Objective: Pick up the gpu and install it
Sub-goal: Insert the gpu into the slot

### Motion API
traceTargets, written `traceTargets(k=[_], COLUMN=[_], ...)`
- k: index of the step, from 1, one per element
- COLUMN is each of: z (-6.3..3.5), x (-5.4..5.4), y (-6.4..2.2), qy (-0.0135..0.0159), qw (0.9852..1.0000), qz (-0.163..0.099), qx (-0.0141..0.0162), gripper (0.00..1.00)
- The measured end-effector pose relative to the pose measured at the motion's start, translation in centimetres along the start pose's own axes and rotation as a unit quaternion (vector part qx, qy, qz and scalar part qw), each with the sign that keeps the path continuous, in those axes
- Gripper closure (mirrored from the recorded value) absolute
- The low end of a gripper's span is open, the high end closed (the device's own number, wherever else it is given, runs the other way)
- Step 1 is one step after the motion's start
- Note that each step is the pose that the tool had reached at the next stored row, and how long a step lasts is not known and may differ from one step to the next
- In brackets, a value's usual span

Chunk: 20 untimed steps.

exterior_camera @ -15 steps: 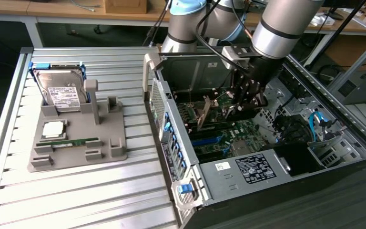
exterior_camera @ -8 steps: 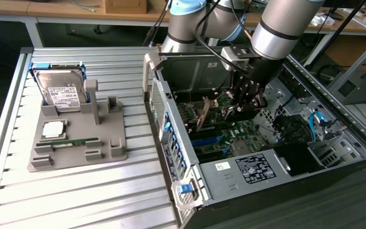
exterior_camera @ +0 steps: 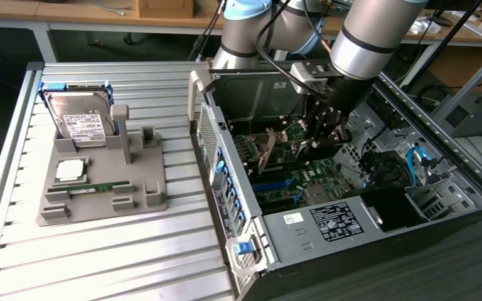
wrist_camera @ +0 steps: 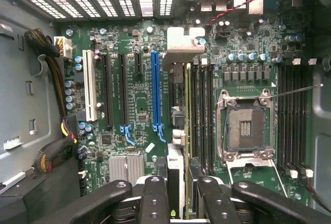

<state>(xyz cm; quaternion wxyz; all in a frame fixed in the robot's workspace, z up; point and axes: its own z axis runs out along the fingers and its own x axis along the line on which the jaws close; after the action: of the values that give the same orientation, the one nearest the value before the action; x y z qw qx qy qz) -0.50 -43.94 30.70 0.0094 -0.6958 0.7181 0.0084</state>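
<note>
Pickup done: gripper [wrist_camera: 181,185] clamped on gpu [wrist_camera: 186,125], card edge-on inside PC case [exterior_camera: 308,244], over mobo [wrist_camera: 134,105] nr blue slot [wrist_camera: 155,89]. Seating looks not yet done.

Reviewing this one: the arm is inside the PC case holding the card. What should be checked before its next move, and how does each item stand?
1. Grip on the card: ok. The gripper is closed on the gpu, seen edge-on between its fingers.
2. Card off the tray: ok. The grey tray carries the hard drive and memory stick; the gpu is inside the case.
3. Blue slot free: ok, nothing sits in it.
4. Card seated: not ok. It hangs above the motherboard.
5. Card lined up over a slot: cannot tell.
6. Cable bundle clear of the slots: ok, it lies at the case wall.
</note>
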Motion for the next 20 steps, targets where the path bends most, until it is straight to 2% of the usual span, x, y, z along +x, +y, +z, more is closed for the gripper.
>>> traceTargets(k=[20], z=[0.03], x=[0.64], y=[0.49], qy=[-0.0001], qw=[1.0000], qz=[-0.001], qx=[0.0000], gripper=[0.73])
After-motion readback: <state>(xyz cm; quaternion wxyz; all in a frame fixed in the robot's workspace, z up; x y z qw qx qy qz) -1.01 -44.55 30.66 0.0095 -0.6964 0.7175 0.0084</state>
